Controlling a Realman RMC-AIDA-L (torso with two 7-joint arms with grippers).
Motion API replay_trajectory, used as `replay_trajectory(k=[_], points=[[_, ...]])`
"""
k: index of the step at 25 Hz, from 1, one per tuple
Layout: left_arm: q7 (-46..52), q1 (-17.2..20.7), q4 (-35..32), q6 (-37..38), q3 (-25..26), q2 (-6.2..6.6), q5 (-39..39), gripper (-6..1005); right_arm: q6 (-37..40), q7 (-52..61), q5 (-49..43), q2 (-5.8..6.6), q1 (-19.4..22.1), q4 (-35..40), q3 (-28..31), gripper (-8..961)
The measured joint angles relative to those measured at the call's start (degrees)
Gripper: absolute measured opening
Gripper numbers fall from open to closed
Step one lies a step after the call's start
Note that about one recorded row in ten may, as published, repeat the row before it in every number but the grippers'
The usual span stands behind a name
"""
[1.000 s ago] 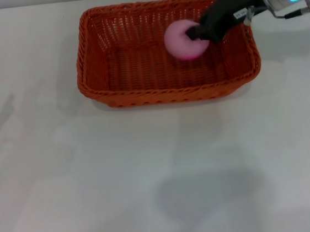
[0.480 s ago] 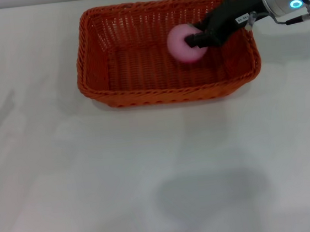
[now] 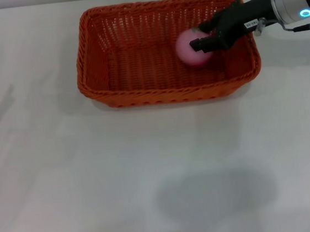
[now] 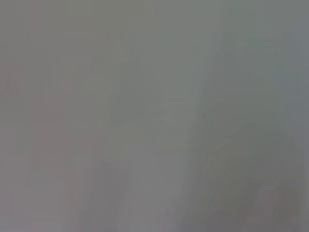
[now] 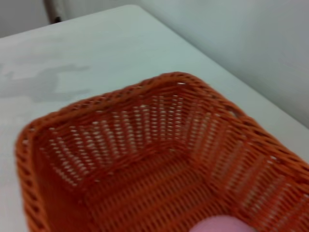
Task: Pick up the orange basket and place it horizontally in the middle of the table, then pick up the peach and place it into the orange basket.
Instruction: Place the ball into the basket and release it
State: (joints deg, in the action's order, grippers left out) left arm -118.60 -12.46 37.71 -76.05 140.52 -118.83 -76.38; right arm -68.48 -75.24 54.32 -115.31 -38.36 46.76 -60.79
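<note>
The orange basket (image 3: pixel 163 93) lies lengthwise across the far middle of the white table (image 3: pixel 150 177). My right gripper (image 3: pixel 199 37) reaches in over the basket's right end and is opening around the pink peach (image 3: pixel 191 53), low inside the right half of the basket. Whether the peach touches the basket floor cannot be told. The right wrist view looks down into the basket (image 5: pixel 140 164), with the top of the peach (image 5: pixel 222 225) at the picture's edge. The left gripper is out of view, and the left wrist view shows only a blank grey surface.
The basket's woven walls surround the right gripper on three sides. Bare white tabletop spreads in front of the basket and to both sides of it. A wall (image 5: pixel 231 43) rises just beyond the table's far edge.
My right gripper has carried the peach to the right and a little lower inside the basket. The basket has stayed put.
</note>
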Motion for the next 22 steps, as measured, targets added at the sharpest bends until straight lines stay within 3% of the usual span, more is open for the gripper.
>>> replay_trajectory(k=[8,11,18,22], points=[[-1.7,-0.4,-0.5,-0.1,0.0,-0.07,3.4,859,0.8,-4.2,6.5,0.02,3.1,1.3,-0.2,699],[-1.9,-1.2,-0.6,0.1,0.0,-0.05,3.9,859,0.8,-6.4,11.7,0.13,5.2,3.0,0.3,749],[-2.1,-2.3,-0.6,1.1,0.0,0.07,4.9,857,0.4,-12.8,28.7,0.40,15.1,10.1,0.6,867],[-4.2,-2.8,-0.7,2.0,0.0,0.02,6.5,853,-0.6,-18.4,36.3,0.48,19.5,9.7,2.2,868]])
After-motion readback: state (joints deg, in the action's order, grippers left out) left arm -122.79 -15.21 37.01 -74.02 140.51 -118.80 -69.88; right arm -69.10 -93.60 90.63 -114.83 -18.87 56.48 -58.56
